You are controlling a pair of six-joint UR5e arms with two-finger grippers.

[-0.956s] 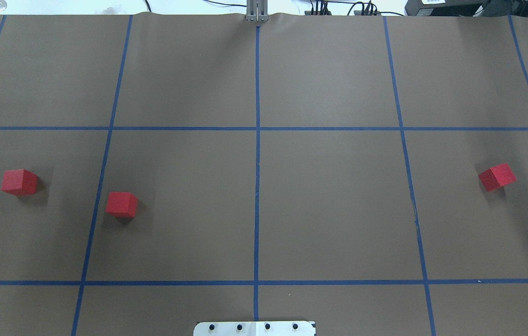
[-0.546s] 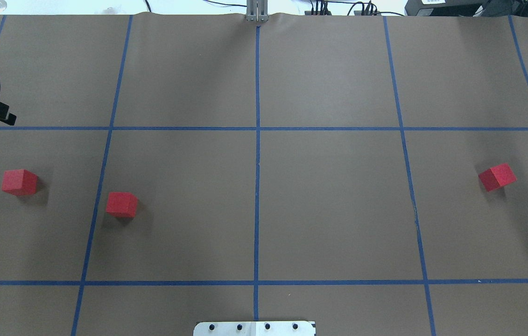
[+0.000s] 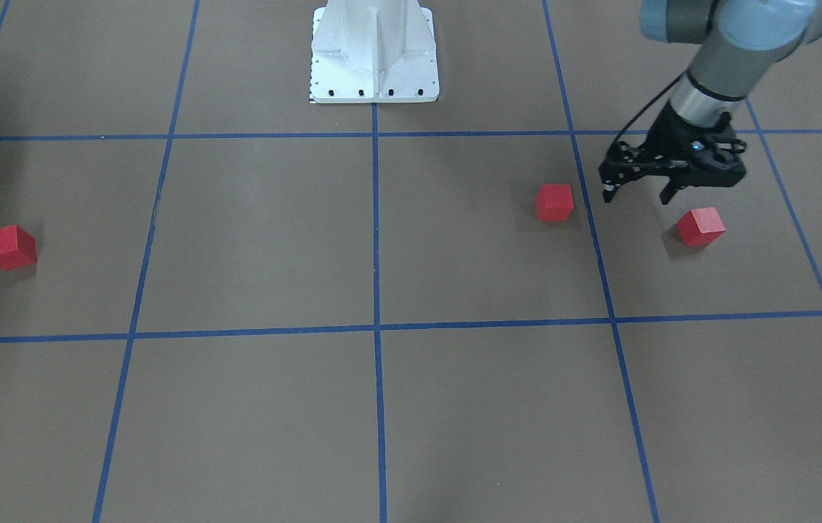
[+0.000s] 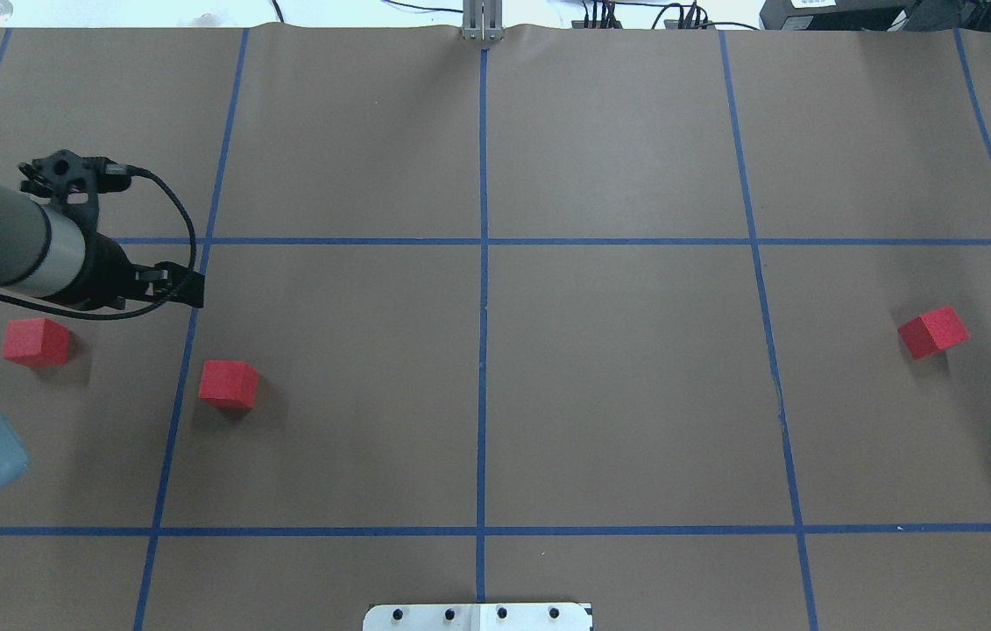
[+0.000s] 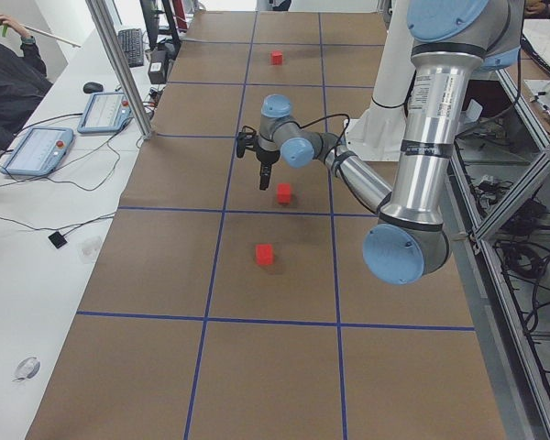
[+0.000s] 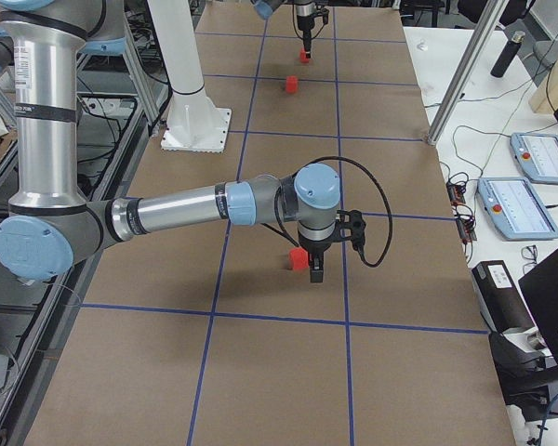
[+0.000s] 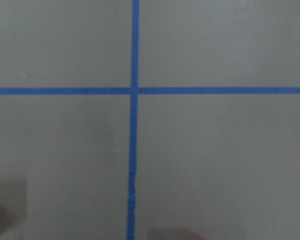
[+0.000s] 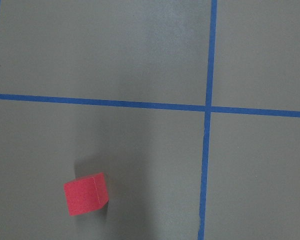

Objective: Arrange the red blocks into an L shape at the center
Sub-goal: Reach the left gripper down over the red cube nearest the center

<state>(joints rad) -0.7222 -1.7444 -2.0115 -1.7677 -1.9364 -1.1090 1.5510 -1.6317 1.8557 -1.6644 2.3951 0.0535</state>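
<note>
Three red blocks lie apart on the brown paper: one at the far left [image 4: 37, 342], one [image 4: 229, 384] just right of the left tape line, and one at the far right [image 4: 933, 332]. The center [image 4: 482, 386], around the middle blue line, holds no block. My left gripper [image 3: 636, 195] hangs open and empty above the table, between the two left blocks [image 3: 554, 202] [image 3: 700, 226]. My right gripper [image 6: 314, 265] shows only in the exterior right view, close beside the right block [image 6: 298, 259]; it is open. The right wrist view shows that block [image 8: 86, 194].
The white metal base [image 4: 477, 616] sits at the near table edge. A metal post [image 5: 119, 64], control tablets [image 5: 38, 149] and cables stand on the white bench beside the table, where a person [image 5: 9, 78] sits. Blue tape lines grid the paper.
My left arm has swung in from the left edge and now reaches over the area between the two left blocks. None of the blocks has moved.
</note>
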